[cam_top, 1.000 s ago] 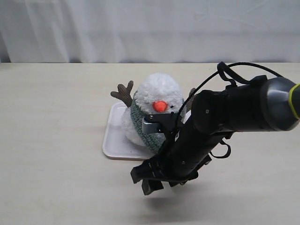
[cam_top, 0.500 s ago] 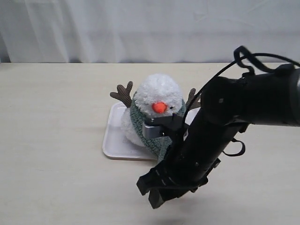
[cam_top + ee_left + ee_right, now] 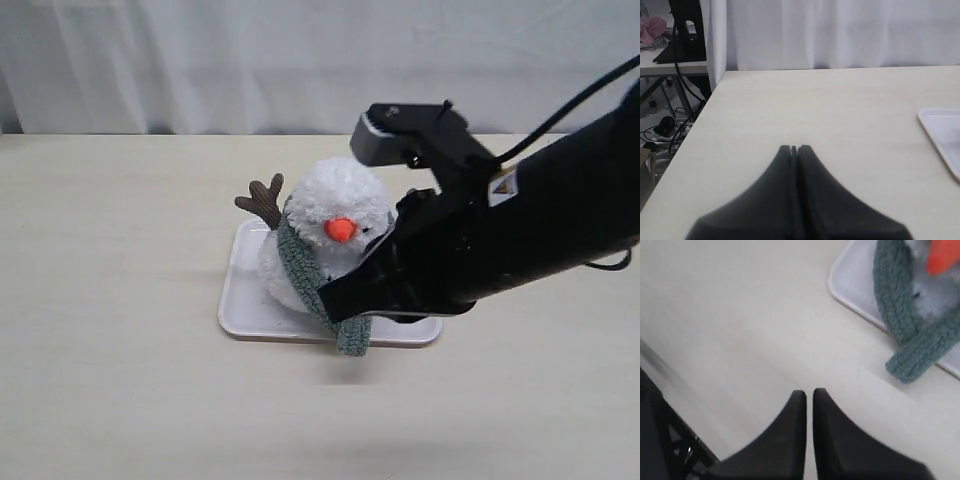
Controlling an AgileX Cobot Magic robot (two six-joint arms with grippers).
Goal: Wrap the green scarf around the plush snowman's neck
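Observation:
The plush snowman (image 3: 335,195) sits upright on a white tray (image 3: 240,300), its orange nose (image 3: 340,229) facing the front. The green scarf (image 3: 298,262) lies around the snowman's neck, which it covers. One scarf end (image 3: 353,338) hangs over the tray's front edge, touched by neither gripper. My right arm (image 3: 500,230) hangs in front of the snowman's left side and hides it. In the right wrist view my right gripper (image 3: 809,392) is shut on nothing above bare table, apart from the scarf (image 3: 895,305). My left gripper (image 3: 794,148) is shut and empty, far off to the left.
The tray's corner (image 3: 940,127) shows at the edge of the left wrist view. The table's left edge (image 3: 705,105) drops to a floor with cables and a stand. A white curtain (image 3: 300,60) closes the back. One brown branch arm (image 3: 262,198) sticks out at the left.
My right arm has risen and drawn back from the table in front of the tray. Its jaws have gone from open to shut. The left gripper stays shut.

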